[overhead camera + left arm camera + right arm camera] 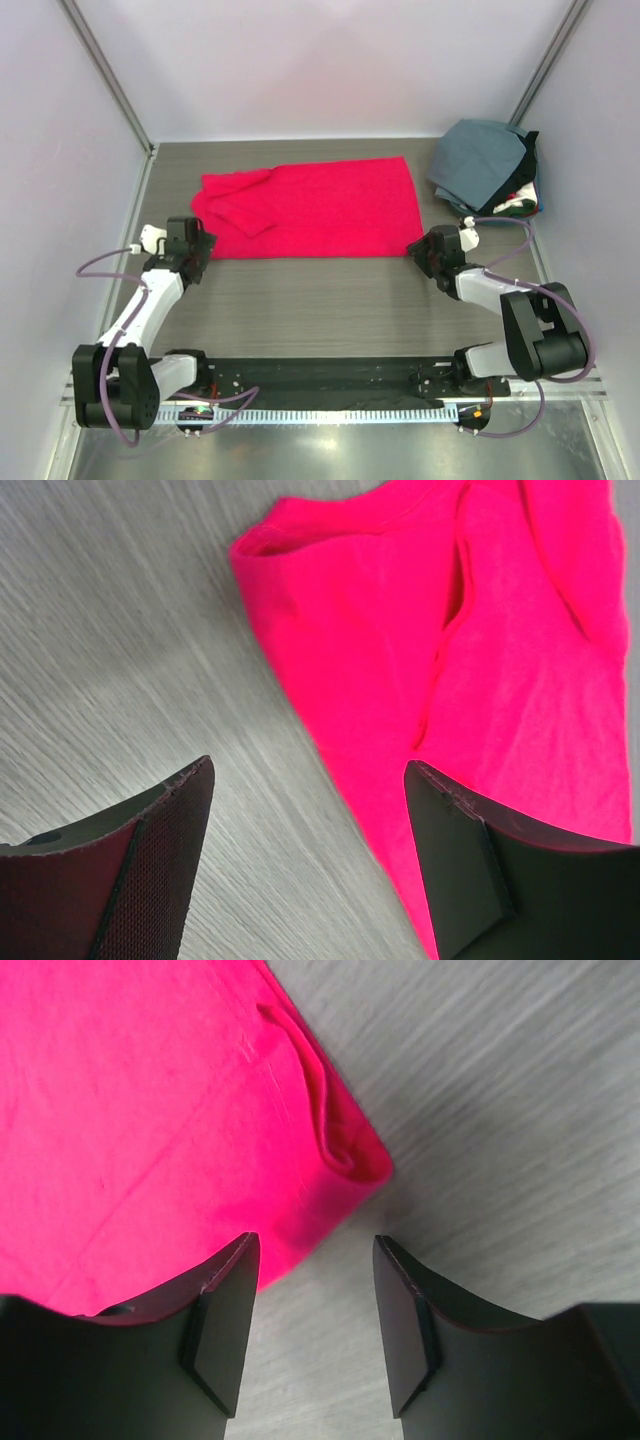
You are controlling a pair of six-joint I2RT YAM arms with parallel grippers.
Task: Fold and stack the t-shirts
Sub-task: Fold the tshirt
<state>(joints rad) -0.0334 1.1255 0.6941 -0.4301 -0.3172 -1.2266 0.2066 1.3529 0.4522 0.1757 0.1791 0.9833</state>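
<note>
A bright red t-shirt (320, 210) lies partly folded on the table, its sleeve turned in at the left. My left gripper (197, 248) is open at its near left corner; in the left wrist view (310, 770) the cloth's edge (400, 680) runs between the fingers. My right gripper (422, 250) is open at the near right corner; in the right wrist view (315, 1245) the corner (350, 1160) lies just ahead of the fingertips. Neither gripper holds anything. A slate grey-blue t-shirt (480, 160) tops a pile at the back right.
The pile at the back right also shows dark, white and other cloth (520, 200) under the grey-blue shirt. White walls enclose the wood-grain table (320, 300) on the left, back and right. A black rail (320, 375) runs along the near edge.
</note>
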